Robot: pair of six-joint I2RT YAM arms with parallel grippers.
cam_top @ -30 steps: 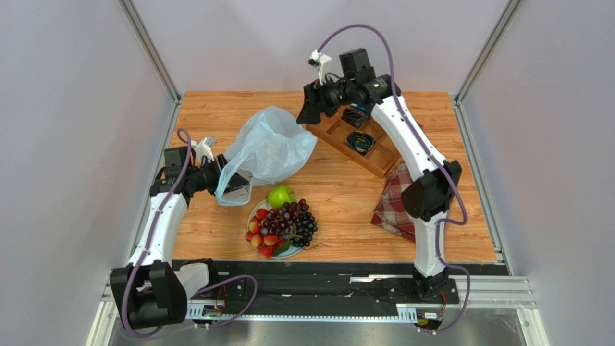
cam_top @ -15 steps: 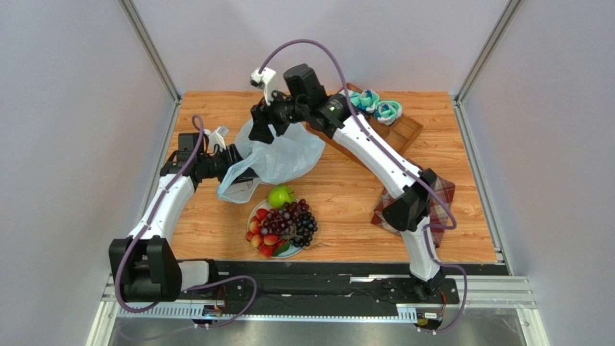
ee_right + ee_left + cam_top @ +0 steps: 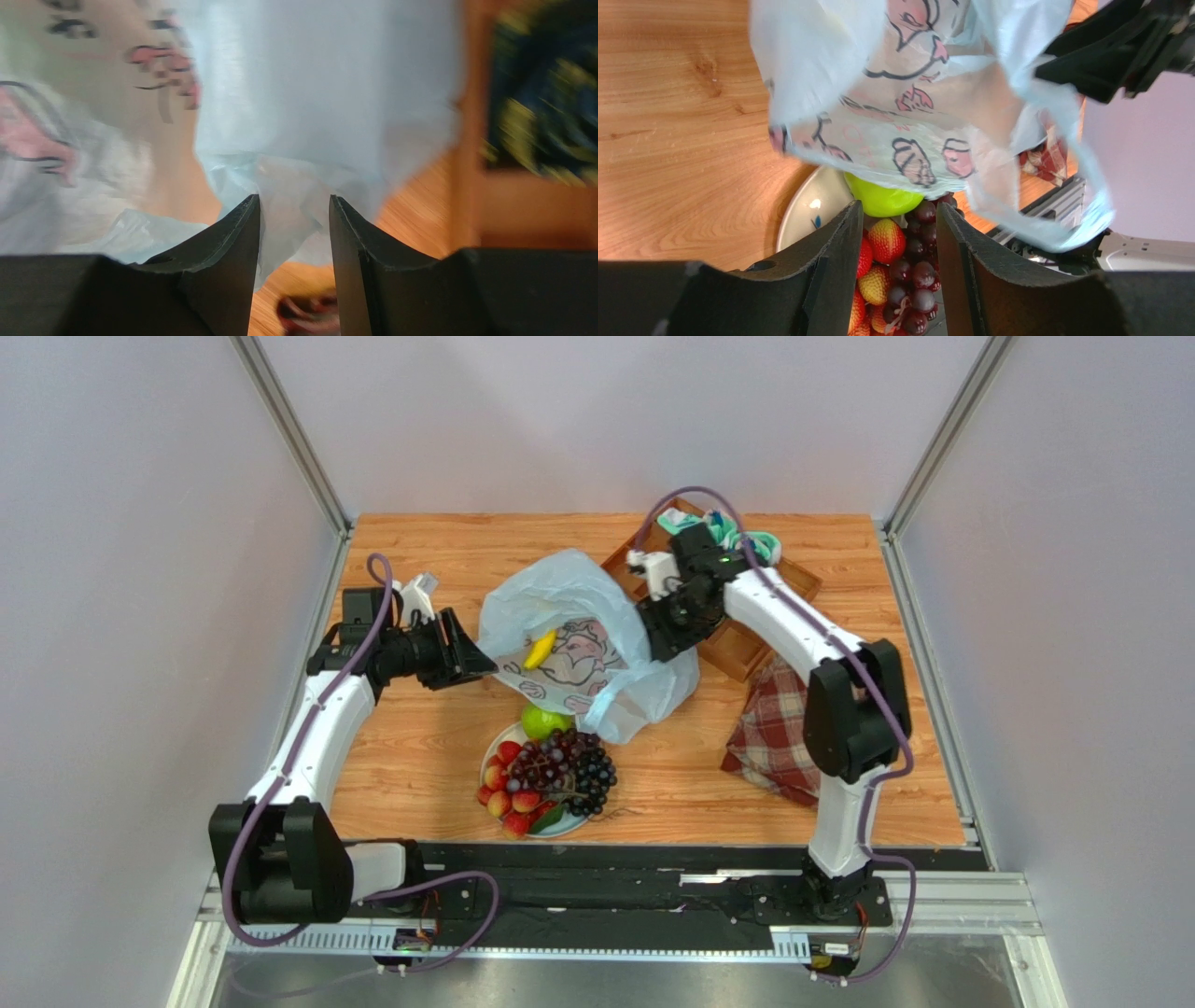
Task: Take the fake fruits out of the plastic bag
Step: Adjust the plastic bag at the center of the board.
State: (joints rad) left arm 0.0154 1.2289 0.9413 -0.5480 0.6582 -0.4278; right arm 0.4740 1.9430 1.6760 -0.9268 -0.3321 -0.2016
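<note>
Jaws of the left gripper (image 3: pixel 899 206) are parted and empty, the thin translucent pale-blue plastic bag (image 3: pixel 582 602), a yellow plastic banana (image 3: pixel 540 647) seen through it, is spread just ahead, and its film is straddled by the parted right gripper (image 3: pixel 293 199).

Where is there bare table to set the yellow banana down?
Bare wood lies between the white plate of fruit and the red plaid cloth, and near-left between that plate and the left arm. Crowded: the middle, where the pale-blue plastic bag meets the plate.
</note>
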